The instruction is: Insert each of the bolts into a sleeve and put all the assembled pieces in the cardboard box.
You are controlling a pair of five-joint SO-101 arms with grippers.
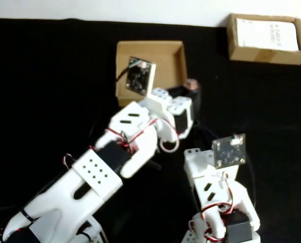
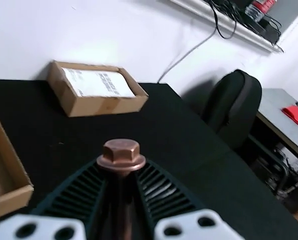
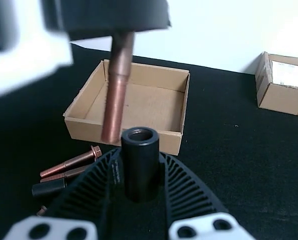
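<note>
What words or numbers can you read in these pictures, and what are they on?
White sheet in the far box: lines of dark print, too blurred to read.
Open box, bolt, sleeve: no writing seen on them.
So nothing here can be read.

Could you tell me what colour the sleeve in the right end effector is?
The sleeve is black, best seen in the right wrist view.
</note>
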